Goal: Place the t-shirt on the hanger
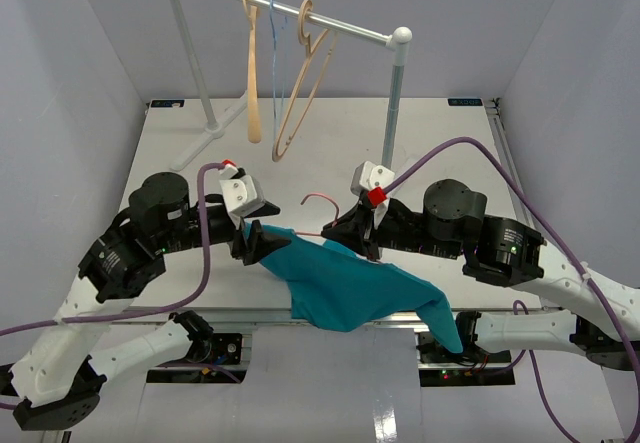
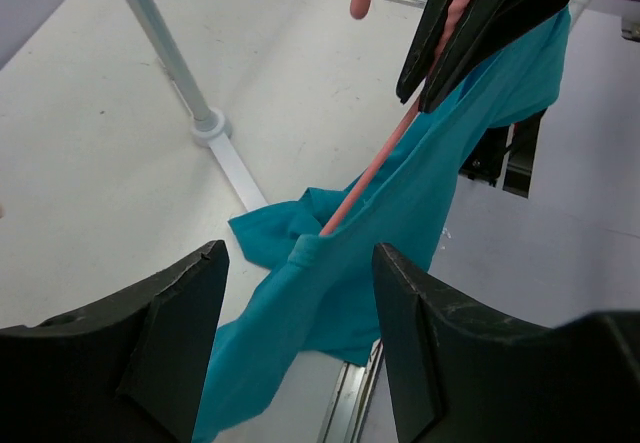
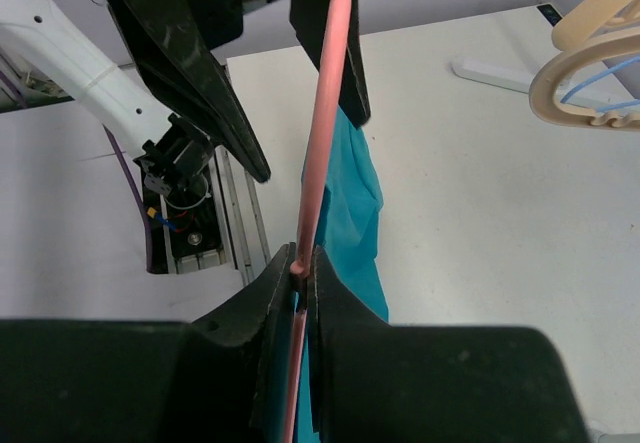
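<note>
The teal t-shirt (image 1: 360, 288) hangs over the table's near edge, draped on one arm of the pink hanger (image 1: 322, 199). My right gripper (image 1: 360, 231) is shut on the hanger's wire and holds it above the table. In the right wrist view the wire (image 3: 325, 113) runs up from the closed gripper (image 3: 303, 258), with the shirt (image 3: 355, 203) behind it. My left gripper (image 1: 252, 241) is open at the shirt's left end. In the left wrist view the gripper (image 2: 300, 253) stands wide apart around the shirt (image 2: 420, 193), where the hanger's arm (image 2: 375, 168) enters the fabric.
A white garment rack (image 1: 290, 8) stands at the back with two beige hangers (image 1: 252, 73) (image 1: 300, 88) and a thin light-blue one (image 1: 278, 53). Its foot (image 2: 210, 128) lies close to my left gripper. The table's metal front edge (image 2: 350, 403) is just below.
</note>
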Controlling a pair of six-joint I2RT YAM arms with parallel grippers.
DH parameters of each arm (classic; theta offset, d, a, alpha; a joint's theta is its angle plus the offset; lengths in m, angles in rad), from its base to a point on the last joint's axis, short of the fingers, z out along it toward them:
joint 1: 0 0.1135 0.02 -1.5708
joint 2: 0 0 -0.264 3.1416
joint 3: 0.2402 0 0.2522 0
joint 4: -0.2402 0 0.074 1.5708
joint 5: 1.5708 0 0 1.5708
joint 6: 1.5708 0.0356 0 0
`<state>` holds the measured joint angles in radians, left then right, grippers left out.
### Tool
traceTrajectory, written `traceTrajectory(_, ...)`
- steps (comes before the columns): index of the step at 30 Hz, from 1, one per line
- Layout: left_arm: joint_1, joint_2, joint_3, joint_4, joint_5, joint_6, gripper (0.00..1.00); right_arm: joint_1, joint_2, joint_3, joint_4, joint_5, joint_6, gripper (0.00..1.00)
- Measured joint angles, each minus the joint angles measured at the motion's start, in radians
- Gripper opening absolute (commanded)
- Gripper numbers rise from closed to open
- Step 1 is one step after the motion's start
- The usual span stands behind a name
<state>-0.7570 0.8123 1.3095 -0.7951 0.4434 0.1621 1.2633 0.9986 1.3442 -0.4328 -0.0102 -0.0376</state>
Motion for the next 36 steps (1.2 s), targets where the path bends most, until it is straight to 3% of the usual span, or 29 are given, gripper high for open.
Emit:
traceTrajectory(15,0.001,0.01,-0.125,0.038,0.193,0.122,0.67,0.0,0.003,-0.017,0.05,-0.101,0.003,0.08)
traceTrajectory(18,0.001,0.012,-0.148,0.034,0.24,0.15,0.57,0.0,0.0,-0.024,0.06,-0.117,0.004,0.08)
traceTrajectory(20,0.0,0.014,-0.156,0.026,0.267,0.164,0.37,0.0,-0.006,-0.032,0.066,-0.126,0.004,0.08)
traceTrajectory(22,0.0,0.015,-0.157,0.02,0.286,0.175,0.08,0.0,-0.011,-0.035,0.068,-0.134,0.005,0.08)
traceTrajectory(23,0.001,0.015,-0.157,0.018,0.292,0.179,0.02,0.0,-0.014,-0.037,0.07,-0.139,0.007,0.08)
traceTrajectory(29,-0.005,0.009,-0.159,0.01,0.356,0.21,0.0,-0.005,-0.036,-0.065,0.1,-0.149,0.012,0.09)
traceTrajectory(33,-0.004,0.008,-0.173,0.011,0.379,0.221,0.0,-0.004,-0.052,-0.09,0.106,-0.154,0.02,0.2)
traceTrajectory(36,-0.004,0.001,-0.186,0.014,0.383,0.224,0.0,-0.004,-0.067,-0.105,0.096,-0.143,0.023,0.46)
